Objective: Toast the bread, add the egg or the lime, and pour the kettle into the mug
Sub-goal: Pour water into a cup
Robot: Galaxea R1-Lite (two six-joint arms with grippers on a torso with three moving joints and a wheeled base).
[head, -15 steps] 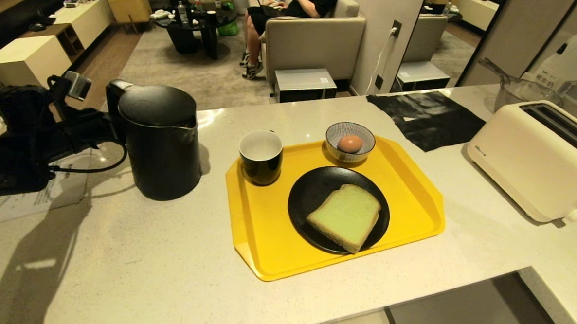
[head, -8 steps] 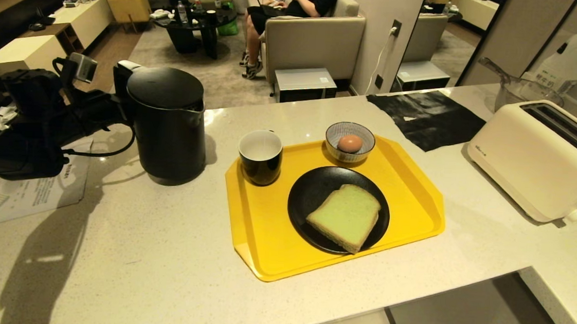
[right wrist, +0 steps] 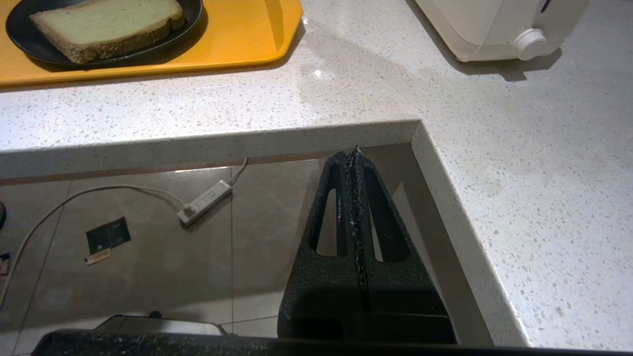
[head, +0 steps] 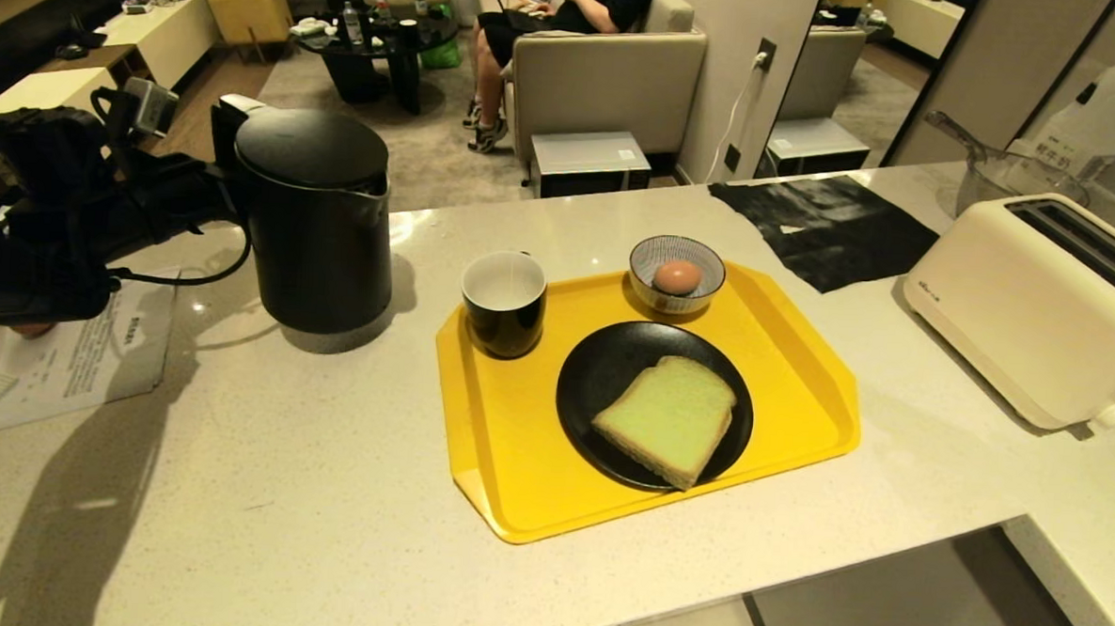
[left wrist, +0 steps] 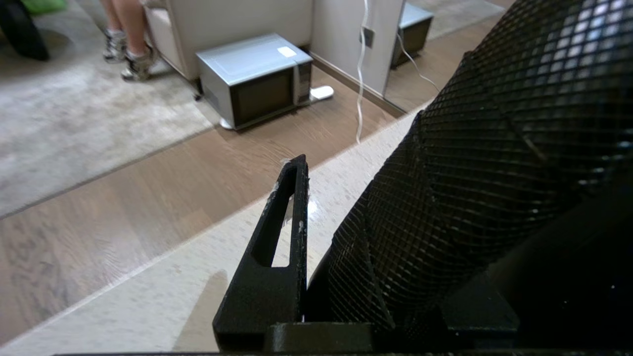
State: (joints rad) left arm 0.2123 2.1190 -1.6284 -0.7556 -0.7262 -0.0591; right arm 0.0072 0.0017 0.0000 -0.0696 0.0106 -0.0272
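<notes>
Raised since a second ago: tall matte black cylindrical kettle [head: 315,222], now clear of the speckled pale stone counter [head: 258,488], left gripper [head: 216,195] clamped on its handle. Glossy black mug [head: 504,303], orange-brown egg [head: 677,277] in striped bowl [head: 701,258], and pale green bread slice [head: 668,418] on yellow plastic tray [head: 799,380]. Right gripper [right wrist: 355,154] closed, empty, beyond counter edge.

Home kitchen: counter [head: 277,489], toaster [head: 1028,305], sofa [head: 605,80]
</notes>
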